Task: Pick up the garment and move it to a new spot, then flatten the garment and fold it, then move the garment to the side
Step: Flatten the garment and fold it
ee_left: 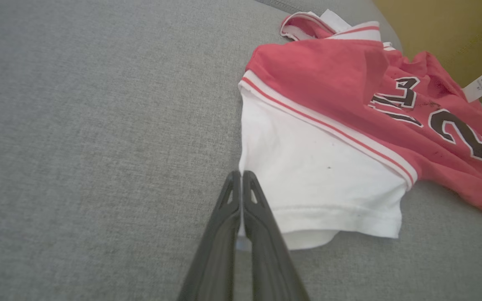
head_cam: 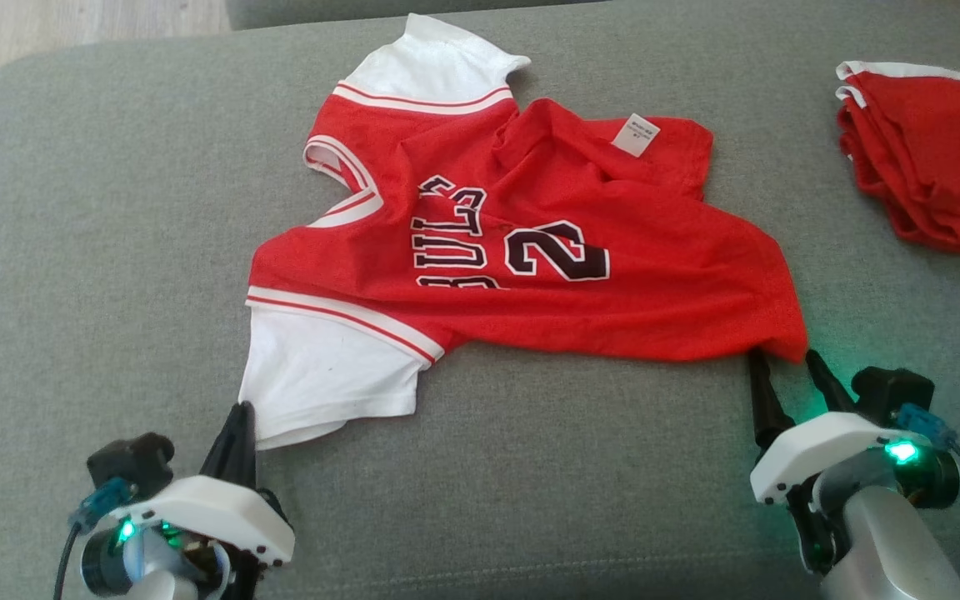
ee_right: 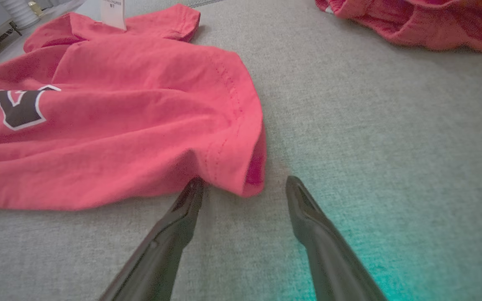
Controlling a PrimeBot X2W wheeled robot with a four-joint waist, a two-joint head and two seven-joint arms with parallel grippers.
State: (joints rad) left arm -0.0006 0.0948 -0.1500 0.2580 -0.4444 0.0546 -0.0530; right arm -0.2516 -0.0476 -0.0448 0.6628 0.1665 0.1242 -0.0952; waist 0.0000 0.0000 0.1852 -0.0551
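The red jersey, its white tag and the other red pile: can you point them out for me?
red jersey (head_cam: 559, 250), head view, on the printed number near its middle.
white tag (head_cam: 636, 133), head view, centre of the tag.
red pile (head_cam: 930, 167), head view, top layer of the pile.

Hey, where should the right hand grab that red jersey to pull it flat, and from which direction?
Probably the near hem corner of the jersey. It bunches up off the grey cushion as a doubled fold, just ahead of the open right hand. Come in low from the robot's side, one finger under.
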